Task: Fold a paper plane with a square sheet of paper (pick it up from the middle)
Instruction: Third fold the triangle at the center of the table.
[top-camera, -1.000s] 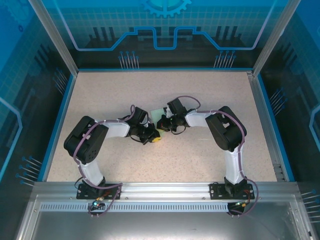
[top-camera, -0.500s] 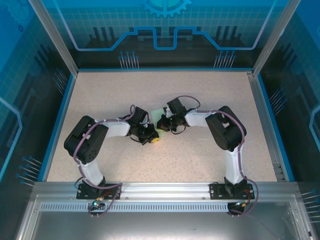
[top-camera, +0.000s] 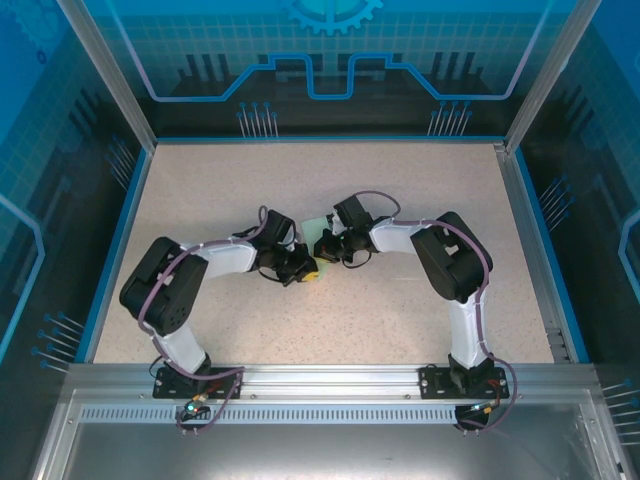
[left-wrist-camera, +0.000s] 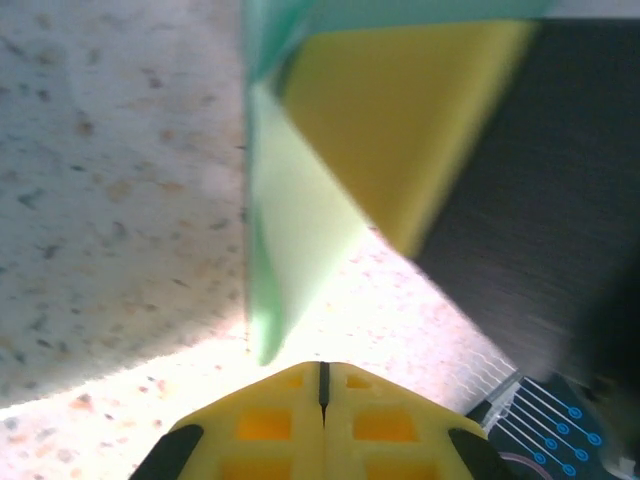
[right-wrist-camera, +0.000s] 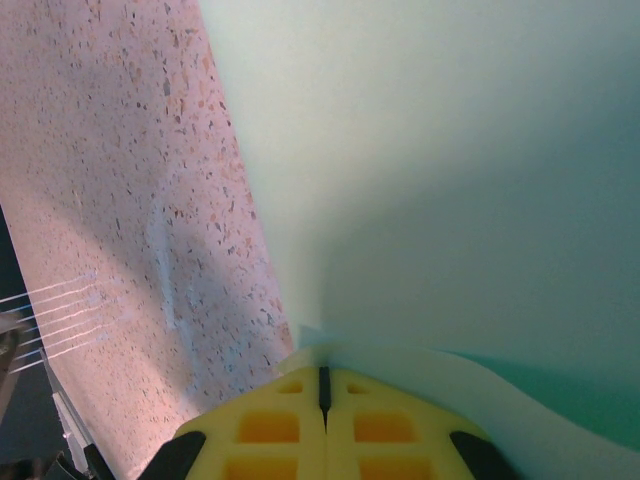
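Our right jaws are pressed shut on the pale green sheet of paper (right-wrist-camera: 430, 170), which spreads ahead of them and to their right over the speckled bench (right-wrist-camera: 130, 200). Our left jaws are closed tight with nothing between them. The sheet's folded point hangs just ahead of their tips, slightly left, with the right arm's yellow pad (left-wrist-camera: 400, 120) beyond it.
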